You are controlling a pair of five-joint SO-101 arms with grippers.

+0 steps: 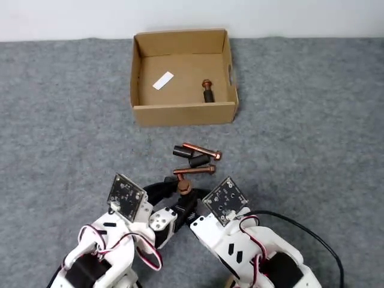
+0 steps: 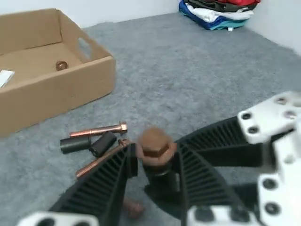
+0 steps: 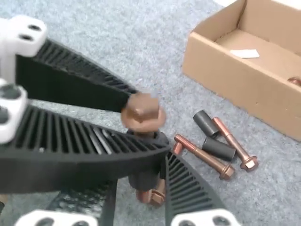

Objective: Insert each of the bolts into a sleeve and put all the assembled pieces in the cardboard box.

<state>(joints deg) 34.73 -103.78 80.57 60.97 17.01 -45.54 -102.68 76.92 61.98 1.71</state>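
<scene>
Held bolt (image 1: 184, 186) stands head up in sleeve (image 2: 161, 175), well above carpet (image 1: 300, 150). Left gripper (image 2: 155, 162) is still part open and right gripper (image 3: 149, 174) pinches it tight. Looks small, hard and smooth, so it may slip; best to grab sleeve middle. Loose bolts (image 1: 201, 151) and loose sleeves (image 1: 198, 160) lie close ahead. Must lift over cardboard box (image 1: 183, 113) wall. Done piece (image 1: 207, 91) inside, lots of room left.

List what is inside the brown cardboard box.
On the floor of the cardboard box lie a copper-coloured bolt seated in a black sleeve and a white paper slip. The near wall hides the floor strip behind it.
</scene>
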